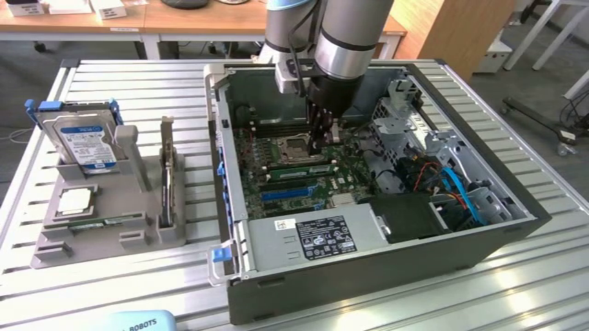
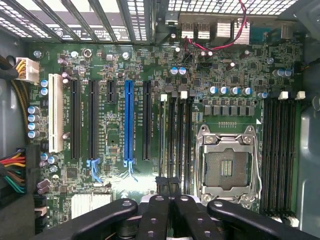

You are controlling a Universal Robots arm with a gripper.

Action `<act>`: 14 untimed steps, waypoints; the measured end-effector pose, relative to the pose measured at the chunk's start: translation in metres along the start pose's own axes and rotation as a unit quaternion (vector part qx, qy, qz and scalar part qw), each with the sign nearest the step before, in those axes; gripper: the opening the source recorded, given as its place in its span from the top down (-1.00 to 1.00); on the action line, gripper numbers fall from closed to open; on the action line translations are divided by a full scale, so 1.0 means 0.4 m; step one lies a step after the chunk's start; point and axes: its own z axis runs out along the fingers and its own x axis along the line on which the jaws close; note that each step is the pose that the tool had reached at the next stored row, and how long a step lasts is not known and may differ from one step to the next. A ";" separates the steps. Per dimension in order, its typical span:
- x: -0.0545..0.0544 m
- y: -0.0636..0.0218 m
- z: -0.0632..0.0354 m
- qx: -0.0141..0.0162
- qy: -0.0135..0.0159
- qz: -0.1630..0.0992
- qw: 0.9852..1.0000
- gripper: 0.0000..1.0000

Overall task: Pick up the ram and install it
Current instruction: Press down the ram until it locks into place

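The ram [image 1: 296, 167] is a thin green stick standing on edge in a memory slot beside the empty CPU socket [image 1: 292, 147], inside the open computer case. In the wrist view the ram [image 2: 164, 135] runs as a narrow green line between the blue card slot and the socket [image 2: 227, 167]. My gripper [image 1: 321, 146] reaches down into the case with its fingers shut together. Its fingertips [image 2: 162, 181] sit right over one end of the ram. Whether they press on it I cannot tell.
The case's metal walls [image 1: 387, 272], drive cage and cables [image 1: 456, 189] crowd the exterior view's right. A grey parts tray [image 1: 55, 252] on the slatted table at that view's left holds a hard drive [image 1: 83, 141], a silver CPU [image 1: 74, 200] and an upright card [image 1: 167, 179].
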 end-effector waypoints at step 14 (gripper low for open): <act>0.000 0.000 0.001 0.002 -0.002 0.071 0.998 0.80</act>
